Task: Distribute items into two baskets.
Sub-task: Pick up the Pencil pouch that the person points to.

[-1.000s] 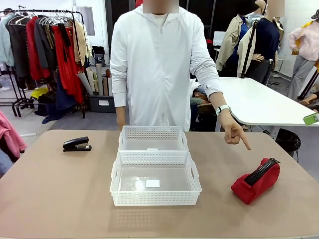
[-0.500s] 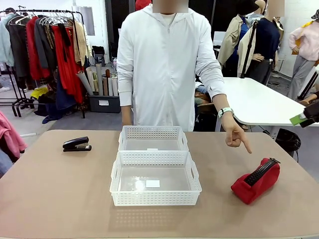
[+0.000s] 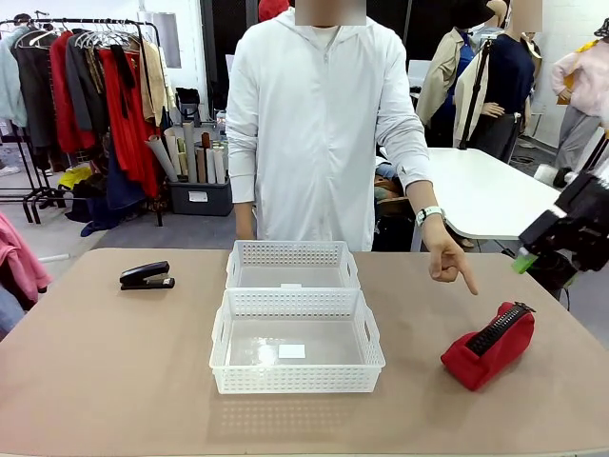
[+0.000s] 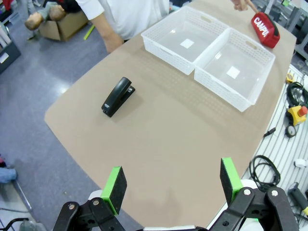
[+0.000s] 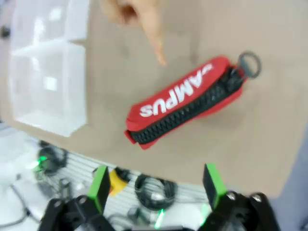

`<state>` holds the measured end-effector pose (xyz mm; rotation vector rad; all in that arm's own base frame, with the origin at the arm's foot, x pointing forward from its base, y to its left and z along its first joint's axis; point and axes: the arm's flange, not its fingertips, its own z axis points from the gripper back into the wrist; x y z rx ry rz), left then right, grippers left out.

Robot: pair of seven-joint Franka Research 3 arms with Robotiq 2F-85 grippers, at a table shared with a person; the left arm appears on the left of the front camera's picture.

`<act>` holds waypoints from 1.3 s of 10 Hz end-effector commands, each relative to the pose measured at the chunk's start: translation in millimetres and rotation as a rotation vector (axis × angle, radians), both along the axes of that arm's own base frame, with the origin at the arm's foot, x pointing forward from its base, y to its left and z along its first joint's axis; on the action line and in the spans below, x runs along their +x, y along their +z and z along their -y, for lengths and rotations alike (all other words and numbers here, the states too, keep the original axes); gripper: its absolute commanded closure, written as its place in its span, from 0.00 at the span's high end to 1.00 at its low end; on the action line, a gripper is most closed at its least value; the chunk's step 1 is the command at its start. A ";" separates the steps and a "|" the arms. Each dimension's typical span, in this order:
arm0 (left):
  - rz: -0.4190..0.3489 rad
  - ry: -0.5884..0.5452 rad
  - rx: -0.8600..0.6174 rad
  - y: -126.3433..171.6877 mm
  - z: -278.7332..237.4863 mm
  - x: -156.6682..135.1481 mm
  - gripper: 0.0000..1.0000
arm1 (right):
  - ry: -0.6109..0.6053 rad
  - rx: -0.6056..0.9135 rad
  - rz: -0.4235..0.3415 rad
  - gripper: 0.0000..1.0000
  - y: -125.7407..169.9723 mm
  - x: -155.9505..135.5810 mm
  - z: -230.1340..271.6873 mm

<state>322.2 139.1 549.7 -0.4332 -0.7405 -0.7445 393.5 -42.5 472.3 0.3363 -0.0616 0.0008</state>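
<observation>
At the worktop's [image 3: 114,362] right edge, the right arm has swung into the front view, where a second ago only a sliver of green showed. Its right pincer [image 3: 525,259] hangs above that edge, beyond the red pouch [image 3: 488,346], cut off by the frame, with one green pad plain and the rest hard to make out. Its own camera shows the right pincer [image 5: 156,185] spread wide and holding nothing, the pouch [image 5: 185,103] lying between the two fingers' lines. That view is blurred: the lettering's first letter is unclear, and a basket [image 5: 48,72] is a washed-out white patch.

Nothing on the worktop has shifted. The pouch lies near the right edge. The person's hand [image 3: 447,259] still points a finger down at it from just above; that hand [image 5: 144,24] is cropped by the wrist view's top. The near basket [image 3: 297,379] and the far basket [image 3: 290,252] sit touching, one behind the other, at mid-worktop. The black stapler [image 3: 146,276] lies near the left edge, toward the far side.

The left pincer [image 4: 172,183] hovers spread and empty off the left edge, high up and short of the stapler [image 4: 118,96].
</observation>
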 end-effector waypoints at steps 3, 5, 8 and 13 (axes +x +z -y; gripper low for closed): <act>0.008 -0.009 -0.008 0.4 -0.6 -0.5 1.00 | -0.255 -0.049 -0.219 1.00 -8.3 21.7 -23.7; 0.008 -0.009 -0.008 0.4 -0.6 -0.5 1.00 | -0.384 -0.096 -0.310 1.00 -20.9 30.1 -33.1; 0.008 -0.009 -0.008 0.4 -0.6 -0.5 1.00 | -0.534 -0.219 -0.317 1.00 -35.4 39.6 -34.8; 0.008 -0.009 -0.008 0.4 -0.6 -0.5 1.00 | -0.689 -0.273 -0.237 1.00 -52.7 41.8 -39.4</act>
